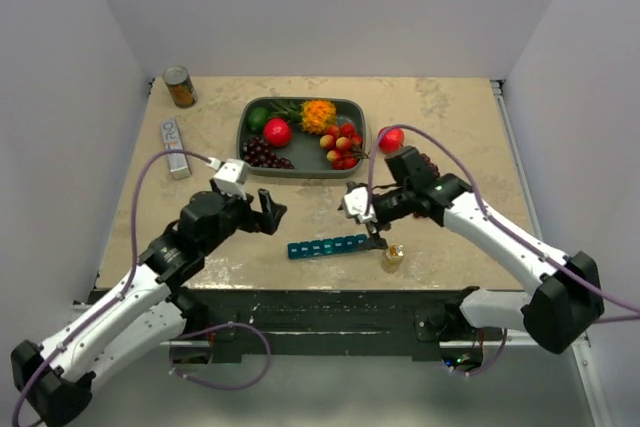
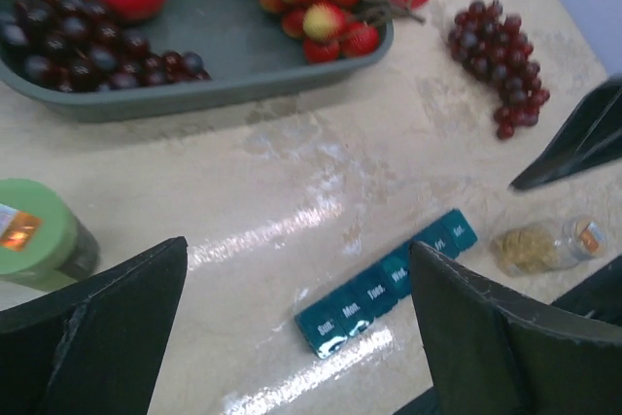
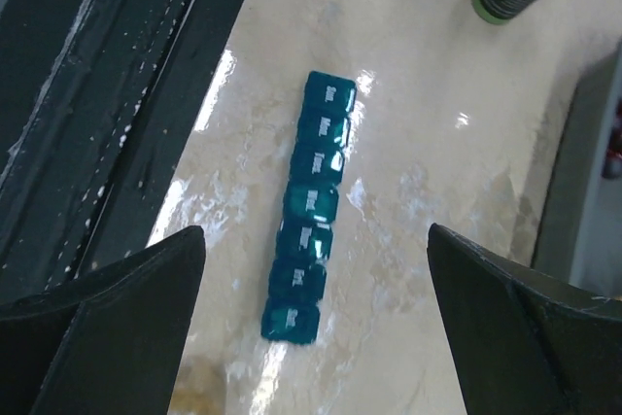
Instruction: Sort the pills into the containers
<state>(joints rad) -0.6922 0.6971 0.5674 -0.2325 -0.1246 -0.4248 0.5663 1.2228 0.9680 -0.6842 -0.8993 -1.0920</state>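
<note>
Both claws released, empty; pill organiser (image 1: 328,245) closed, low centre of the overhead frame.
Over its right end hung the right claw (image 1: 374,234), spread; the left claw (image 1: 271,211) gaped up-left of it. Risk, judged: a descending finger could skid the light organiser across the glossy counter (image 1: 450,127) or tip the pill jar (image 1: 392,257) just beside it. The left wrist view showed jar and weekday labels together.

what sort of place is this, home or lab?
Probably a lab test cell: plain white walls box in the table, two robot arms sit at its near edge, and a fruit tray and pill organiser lie as props.
</note>
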